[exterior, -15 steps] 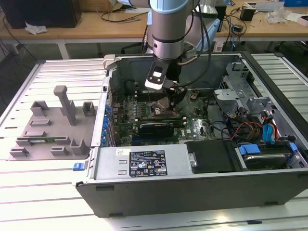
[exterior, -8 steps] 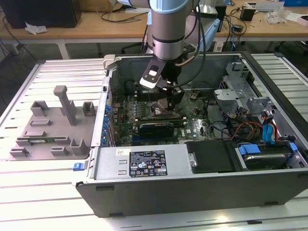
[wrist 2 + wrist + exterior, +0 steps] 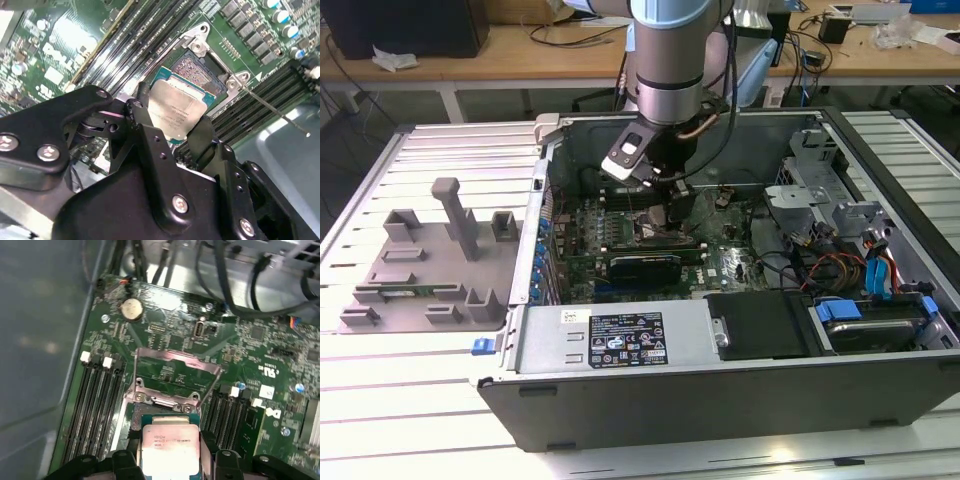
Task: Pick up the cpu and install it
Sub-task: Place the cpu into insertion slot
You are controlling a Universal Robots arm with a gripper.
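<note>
One white slatted metal worktop (image 3: 410, 420) carries an open dark-grey metal computer case (image 3: 720, 410) and, at the exterior view's left, a grey plastic fixture tray (image 3: 380, 285) with upright posts. Inside the case sit a silver labelled box (image 3: 610, 340) along the near wall, a black drive bay (image 3: 760, 322) beside it, a bundle of orange and blue cables (image 3: 880, 270) toward the exterior view's right, and a green motherboard (image 3: 620, 235) on the floor of the case. The grey robot arm (image 3: 665, 60) reaches down into the case, its black end effector (image 3: 665, 205) just above the board. Both wrist views show what the exterior view hides behind the arm: the end effector (image 3: 172, 112) is closed on two opposite edges of the small flat square silver-topped cpu (image 3: 177, 107), holding it just over the square socket (image 3: 200, 65), slightly offset so that part of the contact field lies bare. In the first wrist view the cpu (image 3: 170, 450) sits below the raised metal socket frame (image 3: 177, 362), with black memory slots (image 3: 100, 390) on either side and a round silver coin battery (image 3: 132, 309) farther off. The second wrist view adds a thin metal lever (image 3: 270, 107) standing out from the socket's corner.
</note>
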